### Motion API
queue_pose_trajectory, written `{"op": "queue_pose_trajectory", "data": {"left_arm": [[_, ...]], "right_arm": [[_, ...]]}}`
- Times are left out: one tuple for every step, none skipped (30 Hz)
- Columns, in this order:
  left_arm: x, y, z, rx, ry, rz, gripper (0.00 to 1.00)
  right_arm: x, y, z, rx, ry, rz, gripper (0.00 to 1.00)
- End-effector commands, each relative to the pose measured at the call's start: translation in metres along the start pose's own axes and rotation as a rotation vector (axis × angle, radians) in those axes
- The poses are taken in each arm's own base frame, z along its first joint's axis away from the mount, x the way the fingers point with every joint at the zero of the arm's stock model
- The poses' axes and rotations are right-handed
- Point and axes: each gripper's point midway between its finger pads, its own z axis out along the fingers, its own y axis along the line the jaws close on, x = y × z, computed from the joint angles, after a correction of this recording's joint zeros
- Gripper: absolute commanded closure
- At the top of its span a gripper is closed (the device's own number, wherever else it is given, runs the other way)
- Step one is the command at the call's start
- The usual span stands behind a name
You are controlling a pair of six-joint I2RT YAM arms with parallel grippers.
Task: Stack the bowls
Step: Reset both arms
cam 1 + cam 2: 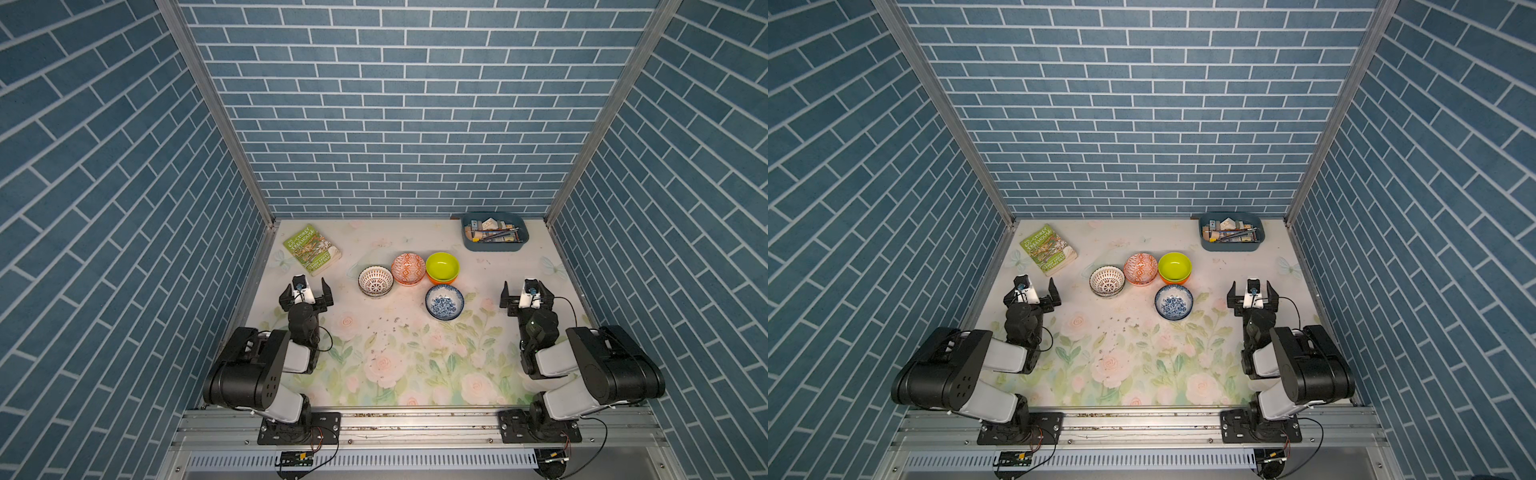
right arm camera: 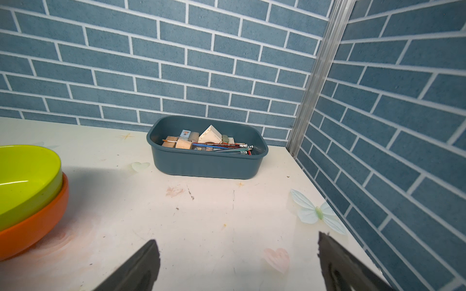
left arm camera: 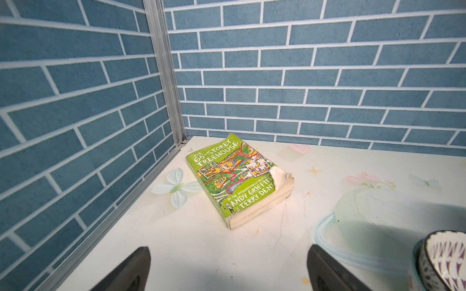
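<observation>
Green bowl (image 1: 442, 266): plain lime colour. It sits nested in the orange bowl (image 1: 440, 281), upright, in the back half of the table (image 1: 395, 365). The right wrist view shows the same pair, the green bowl (image 2: 25, 181) inside the orange bowl (image 2: 37, 226).
Patterned bowl (image 1: 408, 268): orange and white, upright, just beside the green bowl on the left arm's side. I cannot tell if the rims touch.
Lattice bowl (image 1: 375, 281): black and white, upright, beyond the patterned bowl on that same side of the green bowl and a little nearer to the robot. Its rim also shows at the edge of the left wrist view (image 3: 443, 262).
Blue flower bowl (image 1: 444, 303): upright, near the green bowl, on the robot's side of it, standing alone.
Tray (image 1: 494, 247): blue-grey and holding pencils and small blocks, behind the green bowl toward the back right corner, apart from it.
Book (image 1: 312, 249): green cover, lying flat, well apart from the green bowl, toward the back left corner.
Left gripper (image 1: 307, 286): jaws spread wide and holding nothing, well apart from the green bowl, past the lattice bowl. In its wrist view (image 3: 227, 272) only table lies between the fingers.
Right gripper (image 1: 525, 286): jaws spread wide and holding nothing, on the other side of the green bowl, apart from it.
</observation>
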Motion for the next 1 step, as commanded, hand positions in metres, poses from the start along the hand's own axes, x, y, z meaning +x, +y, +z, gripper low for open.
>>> {"op": "queue_pose_trajectory", "data": {"left_arm": [[-0.0061, 0.0005, 0.0024, 0.001, -0.018, -0.004, 0.0]], "right_arm": [[-0.0043, -0.0056, -0.004, 0.022, -0.025, 0.041, 0.0]]}}
